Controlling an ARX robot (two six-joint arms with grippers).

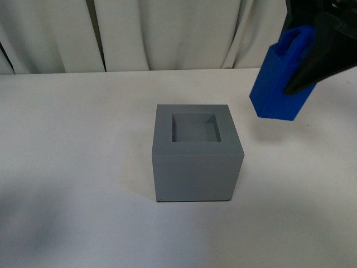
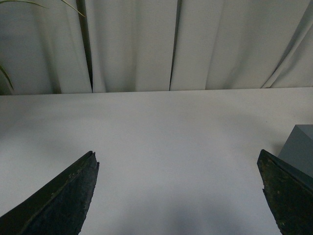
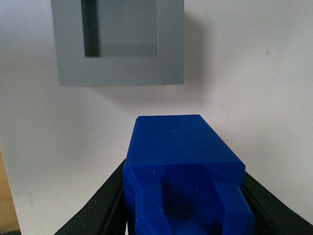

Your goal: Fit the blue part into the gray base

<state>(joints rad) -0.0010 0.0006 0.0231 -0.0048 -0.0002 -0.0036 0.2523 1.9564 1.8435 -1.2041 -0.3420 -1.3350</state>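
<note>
A white matte surface (image 1: 67,167) spreads wide. Pale pleated curtains (image 1: 167,33) hang just behind the surface's far edge, with dark gaps between some folds.

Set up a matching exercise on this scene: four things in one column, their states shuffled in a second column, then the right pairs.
Column one
1. blue part
2. gray base
3. left gripper
4. right gripper

Column two
A. open, holding nothing
B. stands on the table, recess empty
C. shut, gripping something
D. held in the air, tilted

Pairs: 1-D, 2-B, 3-A, 4-C
</note>
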